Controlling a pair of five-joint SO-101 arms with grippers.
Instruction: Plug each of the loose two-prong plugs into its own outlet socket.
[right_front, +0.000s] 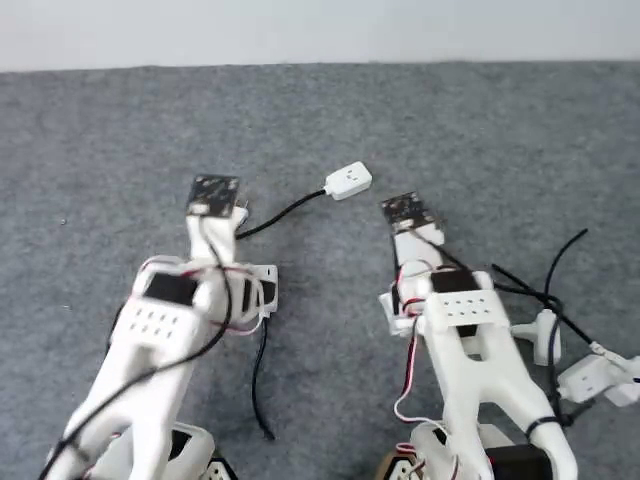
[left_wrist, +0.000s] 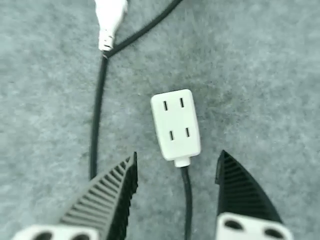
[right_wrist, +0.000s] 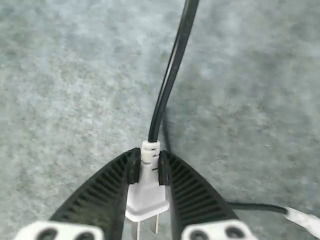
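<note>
Grey carpet-like worktop (left_wrist: 260, 75) carries a white outlet block (left_wrist: 175, 125), its sockets empty, lying just ahead of the left claw (left_wrist: 178, 159), which is spread wide. The right claw (right_wrist: 148, 155) pinches a white two-prong plug (right_wrist: 146, 197); its prongs are partly cut off at the frame edge.

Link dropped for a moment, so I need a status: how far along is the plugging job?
Done: nothing yet; the outlet socket has all four slots empty. In hand: the right gripper is shut on a two-prong plug, prongs free. The left gripper is open on either side of the socket's cord end. Left: every insertion, including the loose plug lying beyond the socket.
</note>
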